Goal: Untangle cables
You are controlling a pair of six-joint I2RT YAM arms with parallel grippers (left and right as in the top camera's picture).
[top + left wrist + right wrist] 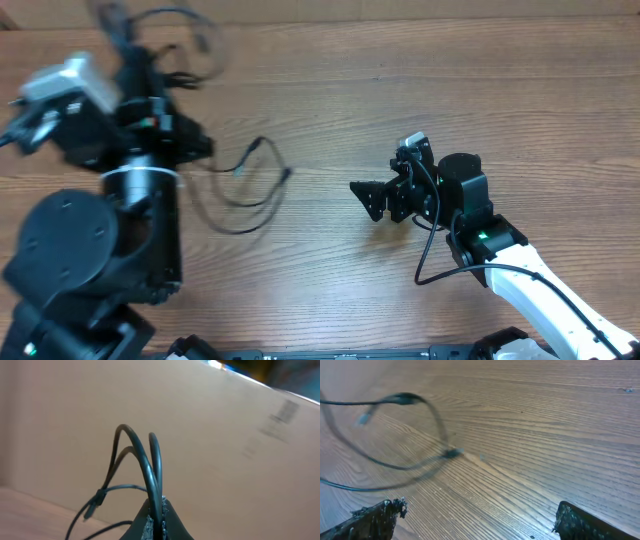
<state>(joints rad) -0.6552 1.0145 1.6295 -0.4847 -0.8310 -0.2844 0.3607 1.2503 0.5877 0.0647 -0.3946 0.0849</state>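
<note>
Presently, two arms and two claws were counted at the table (450, 90). The left gripper (159, 510) was closed tight on the cables (146, 465), with its fingertips pressed together. Three dark strands rose from between those fingertips and arched over just above them. A further strand crossed to the left of the claw at a small knot or clip. How many separate cords that made could not be fixed, as the views were blurred. The overhead view showed this claw raised, with strands hanging from it above the wood. Slack loops hung in the air between the two claws, nearer the left arm. Two plug ends were counted there, one (260, 143) beyond the loops and one (287, 172) at their side facing the right claw. The right gripper (368, 198) stood wide open and held nothing, its fingers spread low over the wood. Ahead of it and to its left hung a loop of cord and one plug tip (454, 452), apart from both fingers. Bare wood lay between that claw and the nearest plug, and more ran out ahead of it to its right. Behind the left claw stood a plain beige surface (225, 460), its nature not determinable.
</note>
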